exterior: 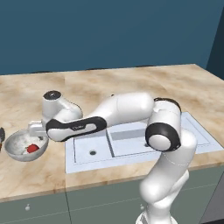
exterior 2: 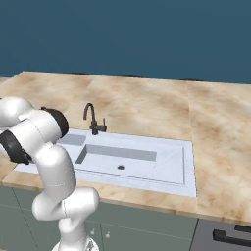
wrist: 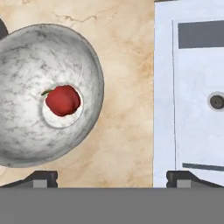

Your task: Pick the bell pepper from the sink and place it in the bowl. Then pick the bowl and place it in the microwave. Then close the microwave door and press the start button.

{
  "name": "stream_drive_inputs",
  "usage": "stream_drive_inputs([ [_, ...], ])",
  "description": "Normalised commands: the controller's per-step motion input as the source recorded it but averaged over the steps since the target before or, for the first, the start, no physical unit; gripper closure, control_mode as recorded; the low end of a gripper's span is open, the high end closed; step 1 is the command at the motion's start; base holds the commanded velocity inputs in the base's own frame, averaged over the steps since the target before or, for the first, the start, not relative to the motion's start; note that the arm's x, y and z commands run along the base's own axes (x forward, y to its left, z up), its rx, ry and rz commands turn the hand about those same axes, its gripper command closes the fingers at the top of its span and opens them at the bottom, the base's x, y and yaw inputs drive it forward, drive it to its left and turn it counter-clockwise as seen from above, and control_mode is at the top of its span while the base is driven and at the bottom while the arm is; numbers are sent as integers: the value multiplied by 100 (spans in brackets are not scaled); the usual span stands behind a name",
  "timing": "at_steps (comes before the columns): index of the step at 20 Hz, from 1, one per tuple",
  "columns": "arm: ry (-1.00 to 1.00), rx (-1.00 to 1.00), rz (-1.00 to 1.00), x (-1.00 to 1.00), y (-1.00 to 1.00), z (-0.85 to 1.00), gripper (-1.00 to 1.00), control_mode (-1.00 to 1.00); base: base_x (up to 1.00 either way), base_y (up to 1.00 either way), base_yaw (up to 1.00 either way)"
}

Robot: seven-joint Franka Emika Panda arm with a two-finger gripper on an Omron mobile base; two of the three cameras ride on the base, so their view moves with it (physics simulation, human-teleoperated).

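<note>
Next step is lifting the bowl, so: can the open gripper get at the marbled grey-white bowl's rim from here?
Probably yes: the gripper hangs open above the counter beside the marbled grey-white bowl, nothing between; the red bell pepper sits central, off the rim.

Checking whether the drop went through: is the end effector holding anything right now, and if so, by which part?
Nothing is held. The end effector is open and empty; the bell pepper lies loose in the bowl.
</note>
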Motion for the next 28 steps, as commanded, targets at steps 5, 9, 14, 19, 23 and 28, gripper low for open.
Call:
stream_drive_inputs([
  [5, 1, 17, -1, 19, -2, 0, -100, -100, 0, 0, 0],
  [9, 9, 20, 0, 21, 9, 0, -100, -100, 0, 0, 0],
  [14, 14, 12, 0, 29, 9, -8, -100, -100, 0, 0, 0],
  [19, 18, 4, 0, 36, 18, -25, -100, -100, 0, 0, 0],
  [23, 12, 0, 0, 39, 19, -24, -100, -100, 0, 0, 0],
  [28, 8, 0, 0, 35, 30, -9, -100, -100, 0, 0, 0],
])
